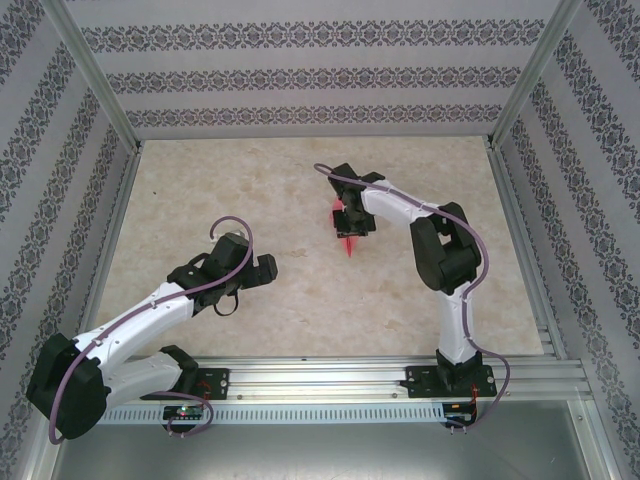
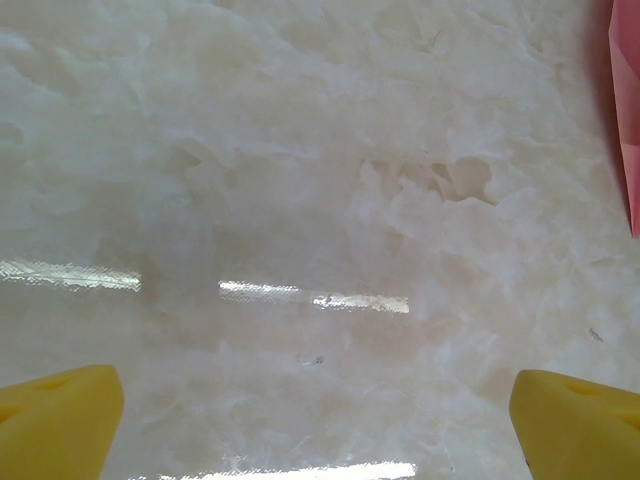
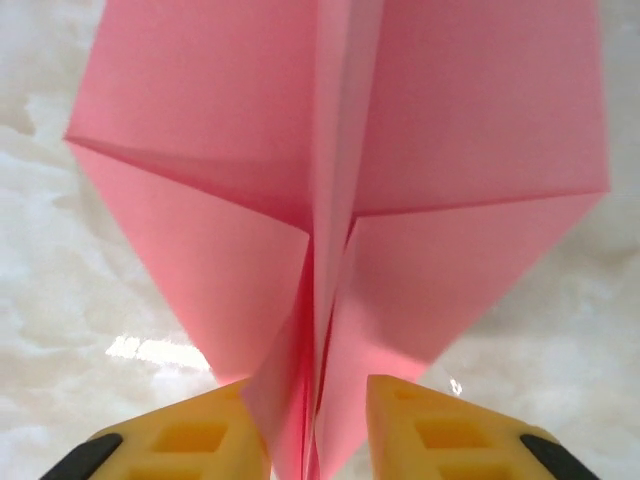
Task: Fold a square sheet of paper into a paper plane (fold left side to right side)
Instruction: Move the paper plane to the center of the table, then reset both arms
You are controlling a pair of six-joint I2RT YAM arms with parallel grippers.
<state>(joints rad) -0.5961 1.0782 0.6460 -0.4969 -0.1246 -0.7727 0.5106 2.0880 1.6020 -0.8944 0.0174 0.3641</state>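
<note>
Right wrist: paper plane (image 3: 200, 150) far end cut off at 12 o'clock edge; keel's base hidden between fingers of right tool (image 3: 312, 400), grip unclear. Overhead, tool covers most of it.

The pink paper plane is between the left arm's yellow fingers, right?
No, wrong arm. The pink paper plane is between the right tool's yellow fingers; the right wrist view shows it. The left tool has nothing between its fingers.

A robot laboratory cell.
Marble-look tabletop (image 1: 300, 190) inside aluminium frame (image 1: 95, 75) and patterned walls (image 1: 310, 75), arms (image 1: 140, 320) bolted on near rail (image 1: 330, 375).
</note>
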